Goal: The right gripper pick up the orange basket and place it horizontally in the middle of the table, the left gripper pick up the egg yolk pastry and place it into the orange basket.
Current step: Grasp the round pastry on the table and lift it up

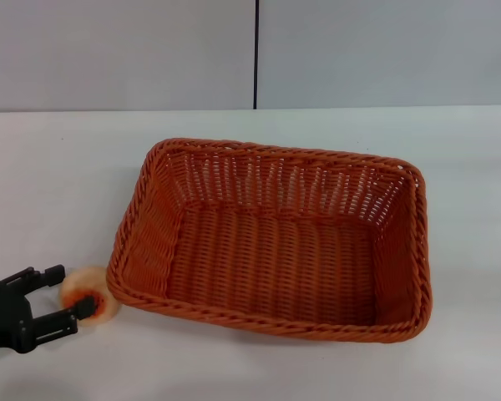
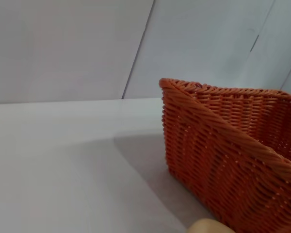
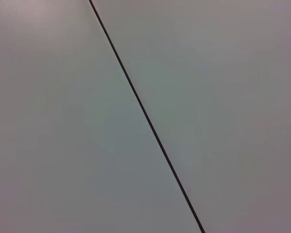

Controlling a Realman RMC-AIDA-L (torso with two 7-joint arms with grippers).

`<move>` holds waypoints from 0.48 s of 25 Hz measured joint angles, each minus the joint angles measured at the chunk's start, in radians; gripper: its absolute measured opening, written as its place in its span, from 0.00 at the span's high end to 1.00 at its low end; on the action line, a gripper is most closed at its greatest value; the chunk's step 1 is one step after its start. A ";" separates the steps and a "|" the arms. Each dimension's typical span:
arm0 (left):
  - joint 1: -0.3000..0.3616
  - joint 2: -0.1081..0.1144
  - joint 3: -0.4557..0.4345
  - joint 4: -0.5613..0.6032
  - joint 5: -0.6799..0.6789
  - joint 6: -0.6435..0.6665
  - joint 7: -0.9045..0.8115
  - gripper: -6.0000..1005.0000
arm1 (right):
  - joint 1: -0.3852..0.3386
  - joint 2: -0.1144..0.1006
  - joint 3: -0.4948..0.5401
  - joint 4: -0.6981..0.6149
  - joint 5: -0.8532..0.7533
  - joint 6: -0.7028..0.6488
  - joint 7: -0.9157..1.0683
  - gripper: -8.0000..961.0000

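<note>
Black left end effector (image 1: pixel 71 291) is open around the egg yolk pastry (image 1: pixel 90 293) beside the orange basket (image 1: pixel 271 240) on the white desk (image 1: pixel 50 184); left wrist view shows basket wall and grey wall (image 2: pixel 63 43); right wrist view shows only seamed grey wall.

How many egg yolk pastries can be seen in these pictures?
1. The egg yolk pastry lies on the table between the left gripper's fingers, beside the orange basket, which holds nothing.
</note>
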 joint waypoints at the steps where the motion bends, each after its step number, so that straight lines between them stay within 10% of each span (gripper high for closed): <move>1: 0.000 0.000 0.005 0.000 0.000 0.000 0.000 0.20 | 0.000 0.000 0.000 0.000 0.000 0.000 0.000 0.54; 12: 0.002 0.005 0.036 0.001 0.000 0.009 -0.013 0.32 | -0.005 0.000 0.000 0.004 -0.002 0.006 -0.013 0.54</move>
